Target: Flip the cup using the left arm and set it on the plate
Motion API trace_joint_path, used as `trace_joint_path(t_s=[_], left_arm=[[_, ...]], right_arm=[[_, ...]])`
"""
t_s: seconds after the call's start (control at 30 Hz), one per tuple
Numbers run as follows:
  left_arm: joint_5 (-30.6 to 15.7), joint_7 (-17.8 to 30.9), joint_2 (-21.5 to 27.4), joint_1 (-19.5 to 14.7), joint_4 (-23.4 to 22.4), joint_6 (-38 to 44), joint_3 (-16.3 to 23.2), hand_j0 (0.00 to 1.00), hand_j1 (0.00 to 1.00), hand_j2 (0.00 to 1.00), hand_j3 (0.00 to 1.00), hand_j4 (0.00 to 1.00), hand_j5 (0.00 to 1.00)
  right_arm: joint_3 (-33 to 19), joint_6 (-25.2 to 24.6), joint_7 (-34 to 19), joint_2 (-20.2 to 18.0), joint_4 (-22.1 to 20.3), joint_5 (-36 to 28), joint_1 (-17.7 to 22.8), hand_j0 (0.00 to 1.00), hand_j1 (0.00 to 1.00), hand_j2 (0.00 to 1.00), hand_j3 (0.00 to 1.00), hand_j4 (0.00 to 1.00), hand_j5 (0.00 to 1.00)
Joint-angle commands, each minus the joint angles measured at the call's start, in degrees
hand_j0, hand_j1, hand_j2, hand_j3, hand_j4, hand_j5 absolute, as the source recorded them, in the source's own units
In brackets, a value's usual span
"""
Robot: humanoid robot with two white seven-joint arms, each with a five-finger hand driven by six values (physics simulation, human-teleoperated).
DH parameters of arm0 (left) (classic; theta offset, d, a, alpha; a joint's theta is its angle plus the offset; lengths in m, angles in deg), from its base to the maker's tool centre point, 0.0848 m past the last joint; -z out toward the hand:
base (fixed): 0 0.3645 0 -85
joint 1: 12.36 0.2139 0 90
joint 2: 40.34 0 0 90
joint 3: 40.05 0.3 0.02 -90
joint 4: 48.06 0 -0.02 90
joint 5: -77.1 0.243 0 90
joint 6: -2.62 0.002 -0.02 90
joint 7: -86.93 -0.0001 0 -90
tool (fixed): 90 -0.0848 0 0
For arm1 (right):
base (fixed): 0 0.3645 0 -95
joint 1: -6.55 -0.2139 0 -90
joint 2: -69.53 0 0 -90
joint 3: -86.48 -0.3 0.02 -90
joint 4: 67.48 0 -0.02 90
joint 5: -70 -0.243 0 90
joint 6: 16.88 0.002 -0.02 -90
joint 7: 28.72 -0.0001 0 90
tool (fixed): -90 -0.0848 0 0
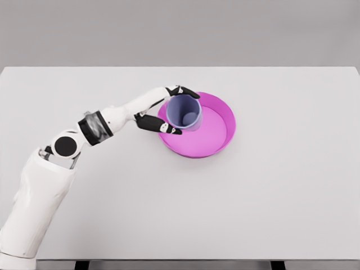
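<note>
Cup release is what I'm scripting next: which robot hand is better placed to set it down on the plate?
Left. The left robot hand grips the cup, mouth up, over the plate. No right arm shows.

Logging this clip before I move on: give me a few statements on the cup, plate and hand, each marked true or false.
1. The cup is over the left part of the plate. True.
2. The cup's opening faces down. False: it faces up toward the camera, and the inside is visible.
3. The left hand has its fingers around the cup. True.
4. The right arm is reaching for the plate. False: no right arm is in view.
5. The plate is blue. False: it is magenta; the cup is bluish purple.
</note>
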Motion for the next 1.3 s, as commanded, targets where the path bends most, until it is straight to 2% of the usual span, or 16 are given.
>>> trace_joint_path(t_s=[0.0, 0.07, 0.13, 0.3, 0.43, 0.5, 0.7, 0.73, 0.77, 0.87, 1.27], left_arm=[[1.6, 0.0, -1.1, 0.0, -0.8, 0.2, 0.6, 0.74, 0.74, 0.74, 0.74, 0.74, 0.74], [3.4, 0.0, -1.6, 0.0, -1.0, 0.2, 0.6, 0.74, 0.74, 0.74, 0.74, 0.74, 0.74], [7.2, 0.0, -2.4, 0.0, -1.1, 0.3, 0.6, 0.74, 0.74, 0.74, 0.74, 0.74, 0.74], [10.4, 0.0, -3.7, -0.1, -1.2, 0.5, 0.5, 0.74, 0.74, 0.74, 0.74, 0.74, 0.74], [11.3, 0.0, -5.0, -0.4, -3.5, 0.2, 0.7, 0.74, 0.74, 0.74, 0.74, 0.74, 0.74], [13.2, 0.0, -5.6, -0.6, -3.6, 0.3, 1.2, 0.74, 0.74, 0.74, 0.74, 0.74, 0.74], [13.5, 0.0, -5.8, -0.7, -3.9, 0.3, 1.4, 0.75, 0.75, 0.75, 0.75, 0.75, 0.75], [13.5, 0.0, -5.7, -0.7, -3.9, 0.0, 1.4, 0.78, 0.78, 0.78, 0.78, 0.78, 0.78], [13.5, 0.0, -5.8, -0.7, -3.9, 0.1, 1.4, 0.91, 0.91, 0.91, 0.91, 0.91, 0.91], [13.5, 0.0, -5.8, -0.7, -3.9, 0.0, 1.4, 0.97, 0.97, 0.97, 0.97, 0.97, 0.97], [13.4, 0.0, -6.8, -0.9, -4.9, -0.1, 1.3, 0.99, 0.99, 0.99, 0.99, 0.99, 0.99]], right_arm=[[0.0, 0.0, 0.0, 0.0, 0.0, 0.0, 0.0, 1.0, 1.0, 1.0, 1.0, 1.0, 1.0], [0.0, 0.1, 0.0, 0.0, 0.0, 0.0, 0.0, 1.0, 1.0, 1.0, 1.0, 1.0, 1.0], [0.0, 0.0, 0.0, 0.0, 0.0, 0.0, 0.0, 1.0, 1.0, 1.0, 1.0, 1.0, 1.0], [0.0, 0.0, 0.0, 0.0, 0.0, 0.0, 0.0, 1.0, 1.0, 1.0, 1.0, 1.0, 1.0], [0.0, 0.1, 0.0, 0.0, 0.0, 0.0, 0.0, 1.0, 1.0, 1.0, 1.0, 1.0, 1.0], [0.0, 0.0, 0.0, 0.0, 0.0, 0.0, 0.0, 1.0, 1.0, 1.0, 1.0, 1.0, 1.0], [0.0, 0.0, 0.0, 0.0, 0.0, 0.0, 0.0, 1.0, 1.0, 1.0, 1.0, 1.0, 1.0], [0.0, 0.0, 0.0, 0.0, 0.0, 0.0, 0.0, 1.0, 1.0, 1.0, 1.0, 1.0, 1.0], [0.0, 0.1, 0.0, 0.0, 0.0, 0.0, 0.0, 1.0, 1.0, 1.0, 1.0, 1.0, 1.0], [0.0, 0.0, 0.0, 0.0, 0.0, 0.0, 0.0, 1.0, 1.0, 1.0, 1.0, 1.0, 1.0], [0.0, 0.0, 0.0, 0.0, 0.0, 0.0, 0.0, 1.0, 1.0, 1.0, 1.0, 1.0, 1.0]])
